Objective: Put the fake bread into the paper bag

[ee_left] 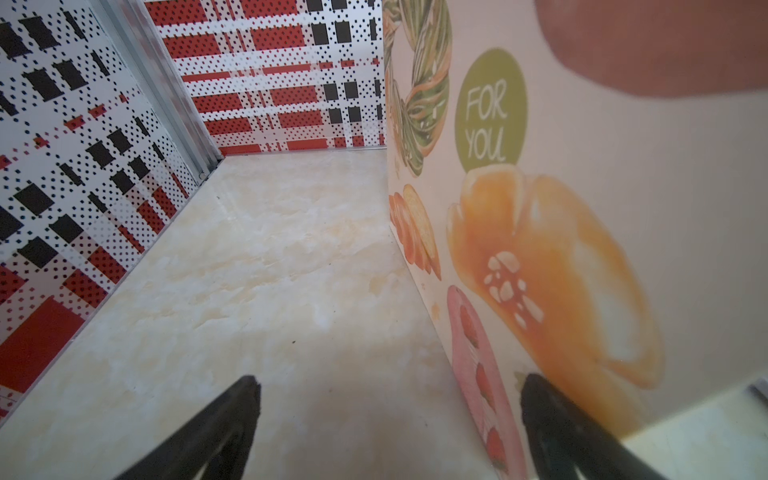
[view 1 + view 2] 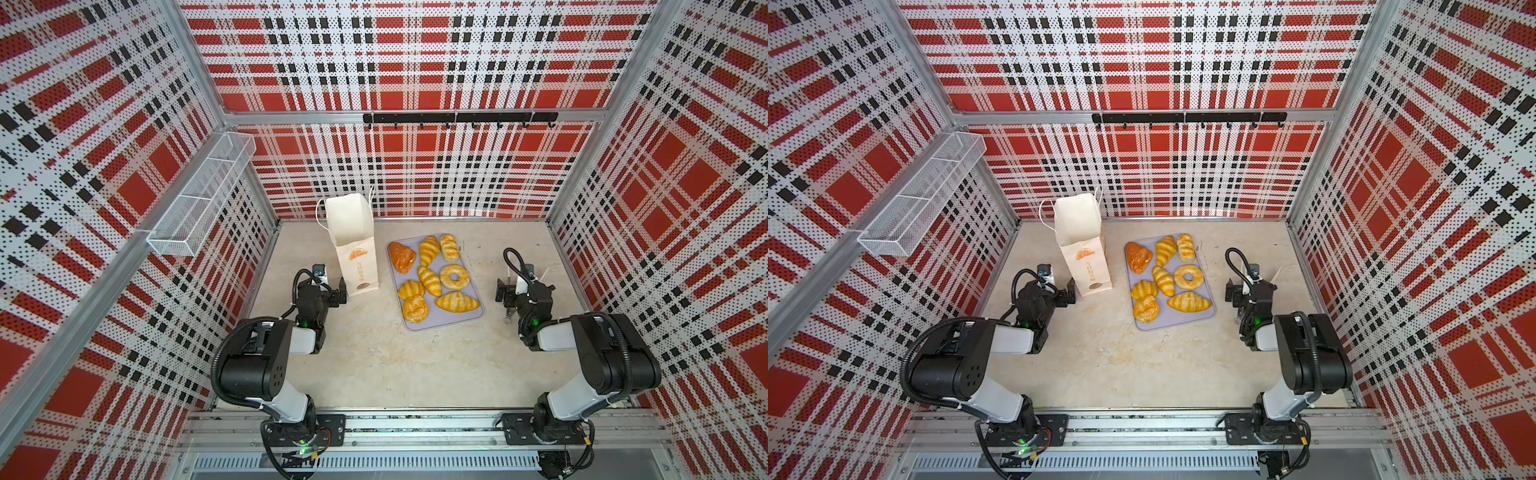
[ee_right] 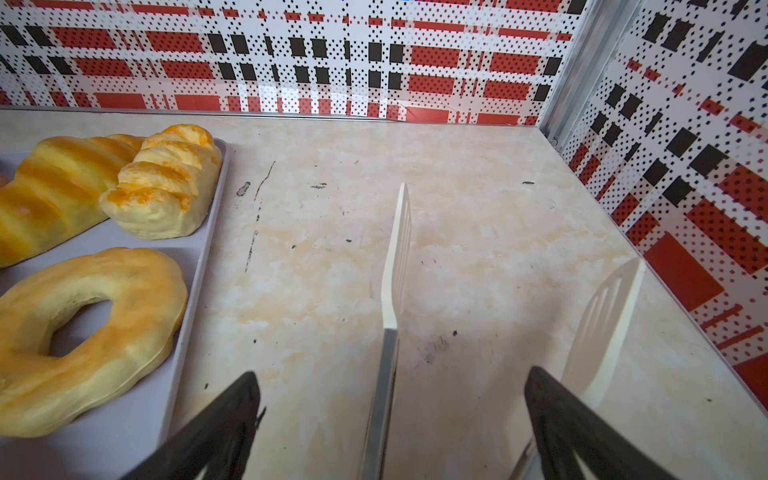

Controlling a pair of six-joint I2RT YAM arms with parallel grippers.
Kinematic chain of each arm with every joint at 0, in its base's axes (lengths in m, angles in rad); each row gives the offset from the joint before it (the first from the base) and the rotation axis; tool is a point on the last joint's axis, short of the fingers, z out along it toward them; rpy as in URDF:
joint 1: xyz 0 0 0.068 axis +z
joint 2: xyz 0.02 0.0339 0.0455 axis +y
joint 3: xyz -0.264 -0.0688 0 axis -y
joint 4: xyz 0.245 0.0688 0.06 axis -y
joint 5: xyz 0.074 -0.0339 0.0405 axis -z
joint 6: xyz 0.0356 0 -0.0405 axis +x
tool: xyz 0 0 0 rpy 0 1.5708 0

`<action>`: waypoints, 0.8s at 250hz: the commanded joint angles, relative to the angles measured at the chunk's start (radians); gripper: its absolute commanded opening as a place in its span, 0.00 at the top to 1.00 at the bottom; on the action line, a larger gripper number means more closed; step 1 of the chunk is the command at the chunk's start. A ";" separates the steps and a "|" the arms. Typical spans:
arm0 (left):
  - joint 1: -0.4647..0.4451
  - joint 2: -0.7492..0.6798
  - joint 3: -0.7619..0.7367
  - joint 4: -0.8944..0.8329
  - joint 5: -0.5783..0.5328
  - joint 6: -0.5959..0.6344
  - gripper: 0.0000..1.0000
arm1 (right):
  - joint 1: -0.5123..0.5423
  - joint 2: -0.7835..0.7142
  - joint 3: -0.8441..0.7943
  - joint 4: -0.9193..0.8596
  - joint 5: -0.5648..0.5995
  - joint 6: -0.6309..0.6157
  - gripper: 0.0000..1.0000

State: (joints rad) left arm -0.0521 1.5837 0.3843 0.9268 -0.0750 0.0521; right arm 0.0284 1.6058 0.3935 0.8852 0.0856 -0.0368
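1. Paper bag (image 2: 355,257): stands upright with its mouth open, just left of the tray (image 2: 449,321), so bread can drop straight in.
2. Fake bread (image 2: 430,280): all eight pieces lie on the lilac tray; none bagged yet.
3. Left gripper (image 1: 386,382): I read it released, low beside the bag's printed side, placed to steady it, I judge.
4. Right gripper (image 3: 391,374): released, jaws wide astride white tongs (image 3: 395,266), clenching nothing.

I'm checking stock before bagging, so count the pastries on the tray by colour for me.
Golden-yellow pastries: 7
Reddish-brown pastry: 1
Total on the tray: 8
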 commanded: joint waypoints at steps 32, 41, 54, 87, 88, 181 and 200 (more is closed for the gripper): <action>0.002 -0.010 0.019 0.005 0.010 -0.005 0.01 | 0.000 -0.017 0.007 0.040 -0.012 -0.012 0.00; 0.004 -0.010 0.019 0.006 0.015 -0.008 0.01 | -0.001 -0.017 0.006 0.041 -0.011 -0.012 0.00; 0.012 -0.011 0.016 0.008 0.025 -0.016 0.01 | -0.001 -0.017 0.006 0.041 -0.013 -0.012 0.00; 0.020 -0.017 0.010 0.017 0.023 -0.028 0.01 | -0.002 -0.021 0.005 0.041 -0.016 -0.011 0.00; 0.020 -0.018 0.010 0.017 0.023 -0.028 0.01 | -0.002 -0.021 0.005 0.040 -0.017 -0.011 0.00; 0.054 -0.259 0.156 -0.527 -0.064 -0.196 0.01 | -0.008 -0.202 0.200 -0.502 0.026 0.132 0.00; 0.057 -0.290 0.219 -0.667 -0.065 -0.226 0.01 | -0.007 -0.241 0.202 -0.508 0.037 0.186 0.00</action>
State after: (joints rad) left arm -0.0078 1.3514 0.5083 0.5674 -0.1009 -0.0734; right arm 0.0254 1.4254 0.5789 0.4969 0.1009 0.0483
